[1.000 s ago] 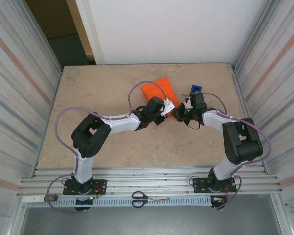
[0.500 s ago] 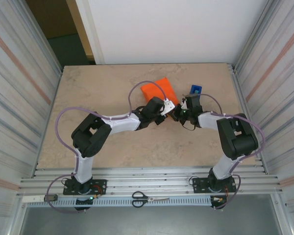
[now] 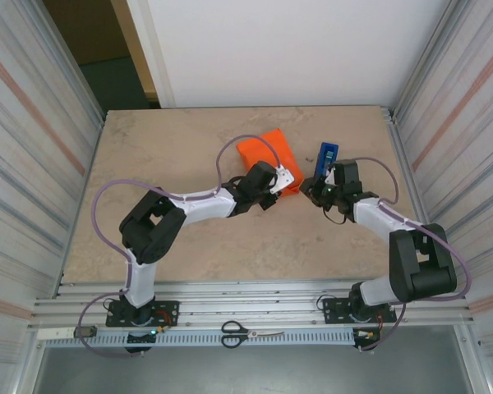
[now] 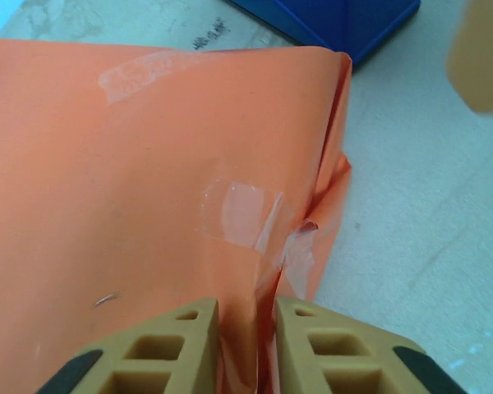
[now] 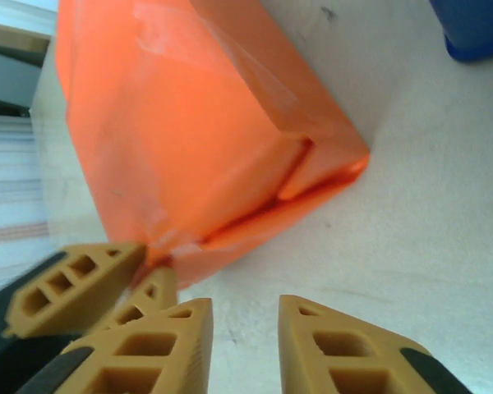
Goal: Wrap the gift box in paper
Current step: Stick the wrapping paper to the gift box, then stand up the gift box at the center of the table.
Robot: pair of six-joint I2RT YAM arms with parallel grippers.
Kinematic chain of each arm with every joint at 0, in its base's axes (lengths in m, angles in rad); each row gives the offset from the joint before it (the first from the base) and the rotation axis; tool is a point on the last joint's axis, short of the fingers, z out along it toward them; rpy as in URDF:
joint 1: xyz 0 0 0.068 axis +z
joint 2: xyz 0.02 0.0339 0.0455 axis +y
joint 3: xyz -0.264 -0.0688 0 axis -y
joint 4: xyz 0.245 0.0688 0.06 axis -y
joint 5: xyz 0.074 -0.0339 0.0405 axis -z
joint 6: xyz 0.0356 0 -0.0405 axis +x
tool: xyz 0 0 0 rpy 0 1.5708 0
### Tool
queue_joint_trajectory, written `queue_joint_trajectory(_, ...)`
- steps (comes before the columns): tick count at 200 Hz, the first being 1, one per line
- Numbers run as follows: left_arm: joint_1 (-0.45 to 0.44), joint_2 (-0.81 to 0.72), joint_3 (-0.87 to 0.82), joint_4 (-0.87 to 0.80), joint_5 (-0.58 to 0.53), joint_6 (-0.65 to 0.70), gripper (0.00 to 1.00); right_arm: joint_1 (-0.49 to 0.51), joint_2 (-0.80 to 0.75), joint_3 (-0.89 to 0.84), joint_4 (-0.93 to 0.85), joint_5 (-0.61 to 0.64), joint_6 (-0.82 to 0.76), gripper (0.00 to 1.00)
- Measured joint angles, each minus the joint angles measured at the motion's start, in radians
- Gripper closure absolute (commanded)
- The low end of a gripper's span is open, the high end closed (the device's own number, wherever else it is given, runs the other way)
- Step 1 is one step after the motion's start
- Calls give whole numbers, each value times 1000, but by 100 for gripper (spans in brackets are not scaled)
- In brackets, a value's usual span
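The paper [image 3: 267,154] is folded into an orange package with clear tape patches, lying at the table's middle back. The gift box is hidden inside it. My left gripper [image 3: 287,182] sits at the package's near right corner. In the left wrist view its jaws [image 4: 246,310] stand slightly apart, open, with a raised fold of the paper [image 4: 107,205] between them. My right gripper [image 3: 311,189] hovers just right of that corner over bare table. It is open [image 5: 245,310], nothing between its fingers. The taped end of the paper [image 5: 172,139] lies ahead of it, with the left gripper's fingers [image 5: 74,283] on the corner.
A blue tape dispenser [image 3: 327,156] stands just right of the package, close behind my right gripper; it also appears as a blue corner [image 4: 337,20] [image 5: 476,29]. Scissors [image 3: 251,333] lie on the front rail. Metal walls close both sides.
My right gripper has pulled back to the right, away from the package corner, and opened. The left gripper's jaws have parted a little around the paper fold.
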Motion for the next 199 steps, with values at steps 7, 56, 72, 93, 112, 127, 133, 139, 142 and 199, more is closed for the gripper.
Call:
queue_joint_trajectory(7, 1, -3, 10, -25, 12, 0, 70, -1, 0, 21, -19, 0, -17, 60)
queue_joint_trajectory(56, 30, -21, 60, -173, 104, -2, 51, -14, 68, 126, -84, -16, -79, 34)
queue_joint_trajectory(72, 49, -31, 62, -206, 137, -14, 47, -16, 108, 155, -106, -20, -90, 31)
queue_joint_trajectory(93, 74, -46, 62, -243, 176, -29, 40, -19, 164, 206, -134, -35, -101, 26)
queue_joint_trajectory(112, 94, -55, 62, -264, 214, -48, 38, -22, 203, 252, -149, -43, -108, 24)
queue_joint_trajectory(127, 112, -60, 62, -276, 249, -65, 33, -25, 229, 283, -153, -58, -118, 22)
queue_joint_trajectory(133, 118, -63, 62, -282, 262, -71, 32, -26, 239, 294, -153, -65, -120, 21)
queue_joint_trajectory(139, 125, -65, 62, -285, 275, -77, 31, -27, 248, 303, -153, -70, -121, 21)
queue_joint_trajectory(142, 128, -65, 62, -287, 282, -80, 30, -27, 253, 306, -153, -73, -121, 20)
queue_joint_trajectory(199, 190, -101, 58, -310, 404, -142, 22, -5, 290, 325, -185, -106, -134, 12)
